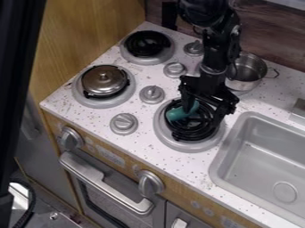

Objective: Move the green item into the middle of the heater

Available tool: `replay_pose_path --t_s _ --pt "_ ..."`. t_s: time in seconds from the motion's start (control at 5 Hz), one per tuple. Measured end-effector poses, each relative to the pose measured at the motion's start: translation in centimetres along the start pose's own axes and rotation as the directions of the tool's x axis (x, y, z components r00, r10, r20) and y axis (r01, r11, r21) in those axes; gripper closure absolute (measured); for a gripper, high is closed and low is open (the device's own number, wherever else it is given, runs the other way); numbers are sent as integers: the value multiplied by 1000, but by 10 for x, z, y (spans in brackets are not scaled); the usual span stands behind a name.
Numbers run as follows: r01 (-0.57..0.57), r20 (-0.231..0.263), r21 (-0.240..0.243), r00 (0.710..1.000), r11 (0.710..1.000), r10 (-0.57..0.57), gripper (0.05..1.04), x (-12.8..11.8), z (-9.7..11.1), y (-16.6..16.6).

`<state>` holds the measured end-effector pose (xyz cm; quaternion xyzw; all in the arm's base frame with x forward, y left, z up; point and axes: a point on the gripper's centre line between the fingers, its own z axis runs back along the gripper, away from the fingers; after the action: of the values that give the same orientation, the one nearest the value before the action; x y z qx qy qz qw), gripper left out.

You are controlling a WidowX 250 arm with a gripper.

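The gripper (204, 112) is low over the front right burner (172, 143), its two fingers spread wide apart. A teal-green item (179, 114) with a rounded end lies on the left part of that burner's black coiled grate. Its upper right end is right beside the left finger, which partly covers it; whether they touch I cannot tell. The other finger stands over the burner's right side, apart from the item.
A metal pot (248, 71) stands behind the gripper to the right. A lidded pan (104, 81) sits on the left burner, and another burner (146, 44) is at the back. Grey knobs (152, 94) rise between the burners. The sink (268, 156) is at the right.
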<state>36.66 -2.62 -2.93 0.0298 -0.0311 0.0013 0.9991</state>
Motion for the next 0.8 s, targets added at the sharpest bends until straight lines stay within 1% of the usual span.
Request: replay_pose_path --t_s 0.2,0.4,0.6,0.8 --pt "-23 -2 -19 1000 1000 23 84 0 9 -2" --pt "7 59 -43 998 999 -4 84 4 21 -2" --pt "59 111 -56 992 997 -52 84 16 16 16" --pt "48 87 -77 995 996 -42 84 13 -7 34"
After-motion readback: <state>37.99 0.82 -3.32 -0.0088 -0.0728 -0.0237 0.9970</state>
